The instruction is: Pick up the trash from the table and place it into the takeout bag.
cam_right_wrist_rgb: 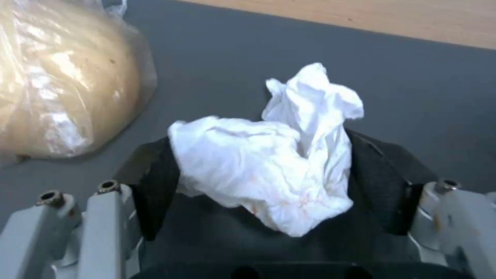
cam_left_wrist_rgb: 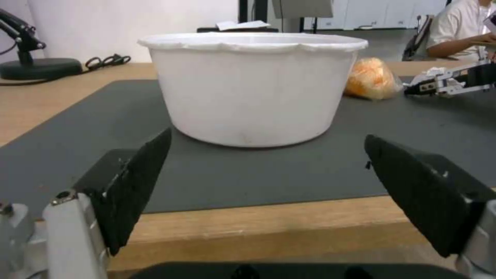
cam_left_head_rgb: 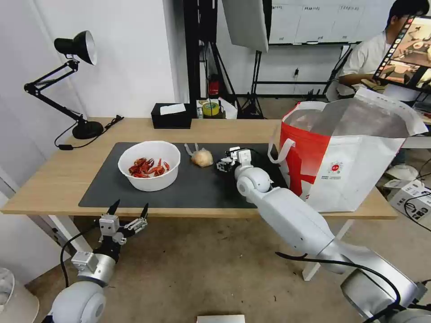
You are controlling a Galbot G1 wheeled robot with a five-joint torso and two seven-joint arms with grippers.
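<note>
1. The counter [cam_left_head_rgb: 54, 175], a long light-wood top, carries a dark grey mat [cam_left_head_rgb: 193, 188] across its middle.
2. The takeout bag [cam_left_head_rgb: 354, 166], red and white with a silver lining, stands upright and open on the counter at the mat's 3 o'clock end, one white loop handle [cam_left_head_rgb: 280, 150] hanging toward the mat.
3. The right arm [cam_left_head_rgb: 292, 220] reaches from 5 o'clock over the counter's near edge onto the mat, beside the bag.
4. The white bowl [cam_left_head_rgb: 150, 172] sits on the mat's 9 o'clock half, with red crayfish shells [cam_left_head_rgb: 147, 167] inside.
5. The left gripper [cam_left_head_rgb: 128, 211] hangs just above the counter's near edge at the bowl's 6 o'clock; its fingers [cam_left_wrist_rgb: 137, 182] are spread wide and hold nothing.
6. The knotted clear bag [cam_left_head_rgb: 202, 157] with a tan lump lies on the mat at the bowl's 3 o'clock, between the bowl and the right gripper.
7. The right gripper [cam_right_wrist_rgb: 269, 182] sits low over the mat just beside that bag; its fingers [cam_right_wrist_rgb: 155, 182] are closing around the crumpled white tissue [cam_right_wrist_rgb: 274, 166].
8. A black tissue box [cam_left_head_rgb: 171, 116] rests at the counter's 12 o'clock edge.
</note>
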